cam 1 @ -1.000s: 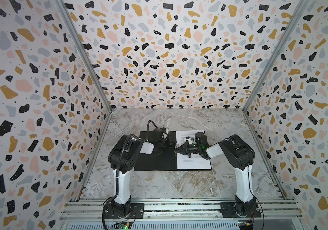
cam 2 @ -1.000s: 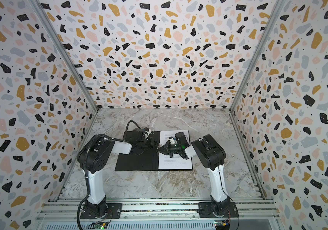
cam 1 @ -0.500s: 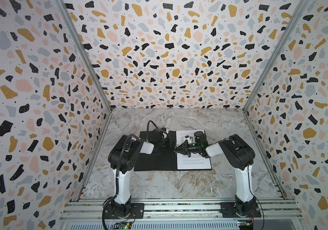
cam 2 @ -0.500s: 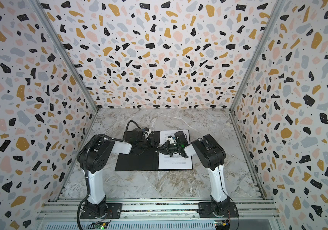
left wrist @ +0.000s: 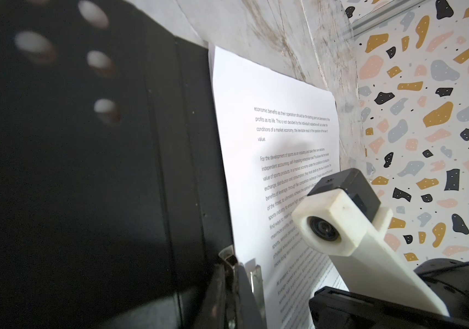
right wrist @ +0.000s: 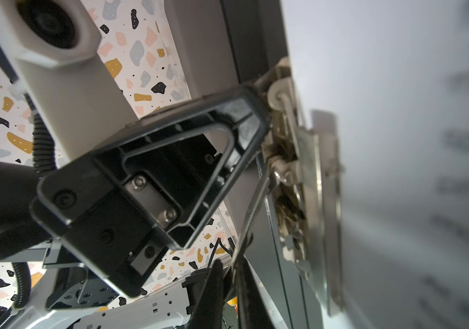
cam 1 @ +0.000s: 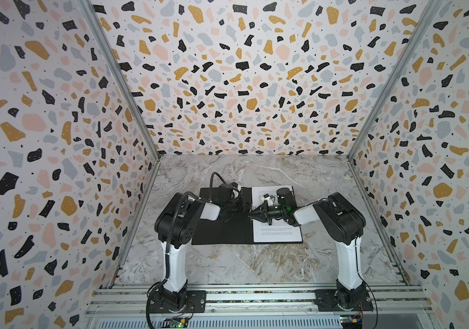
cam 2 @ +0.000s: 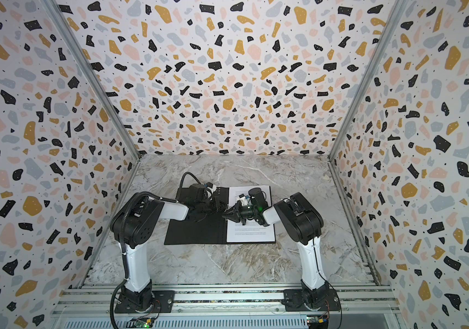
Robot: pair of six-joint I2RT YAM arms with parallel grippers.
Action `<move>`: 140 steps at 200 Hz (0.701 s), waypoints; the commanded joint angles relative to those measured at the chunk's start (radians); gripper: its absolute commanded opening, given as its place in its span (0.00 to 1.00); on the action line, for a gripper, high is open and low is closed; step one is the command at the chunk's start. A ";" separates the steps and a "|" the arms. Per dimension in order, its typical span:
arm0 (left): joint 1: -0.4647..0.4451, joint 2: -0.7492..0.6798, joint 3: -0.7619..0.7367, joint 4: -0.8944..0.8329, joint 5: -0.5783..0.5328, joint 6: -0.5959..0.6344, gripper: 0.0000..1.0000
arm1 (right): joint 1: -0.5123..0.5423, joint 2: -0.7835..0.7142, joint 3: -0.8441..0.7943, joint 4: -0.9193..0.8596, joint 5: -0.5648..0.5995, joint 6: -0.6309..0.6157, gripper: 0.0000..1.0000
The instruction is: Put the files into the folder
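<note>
The folder [cam 1: 221, 230] [cam 2: 193, 230] lies open on the marble table, black inside up. The files [cam 1: 277, 235] [cam 2: 250, 235], white sheets with printed text on top, rest on its right half. Both grippers meet at the metal spine clip [right wrist: 307, 171] [left wrist: 256, 273]. My left gripper [left wrist: 231, 265] [cam 1: 243, 206] is shut, its tip against one end of the clip. My right gripper [right wrist: 231, 273] [cam 1: 251, 215] [cam 2: 225, 215] is shut on the clip's thin metal lever [right wrist: 253, 205]. The files [right wrist: 398, 85] look blurred in the right wrist view; the top sheet [left wrist: 256, 114] reads clearly in the left wrist view.
Terrazzo-patterned walls [cam 1: 227, 85] close the table on three sides. The right arm's wrist camera mount [left wrist: 324, 228] hangs just over the files. The left arm's cable [cam 1: 213, 179] loops above the folder's far edge. Bare marble [cam 1: 241, 265] lies between folder and arm bases.
</note>
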 commanded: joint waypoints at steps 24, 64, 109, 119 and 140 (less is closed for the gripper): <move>-0.001 0.065 -0.012 -0.071 -0.062 0.021 0.08 | 0.037 -0.043 -0.043 -0.042 -0.047 -0.013 0.12; -0.001 0.065 -0.013 -0.071 -0.062 0.021 0.08 | 0.037 -0.047 -0.063 -0.021 -0.044 0.004 0.11; 0.000 0.064 -0.015 -0.071 -0.060 0.022 0.08 | 0.032 -0.029 -0.085 0.035 -0.036 0.040 0.11; -0.001 0.063 -0.015 -0.071 -0.060 0.024 0.08 | 0.033 -0.031 -0.082 0.043 -0.034 0.047 0.11; 0.000 0.064 -0.015 -0.071 -0.060 0.024 0.08 | 0.034 -0.054 -0.067 0.038 -0.029 0.051 0.13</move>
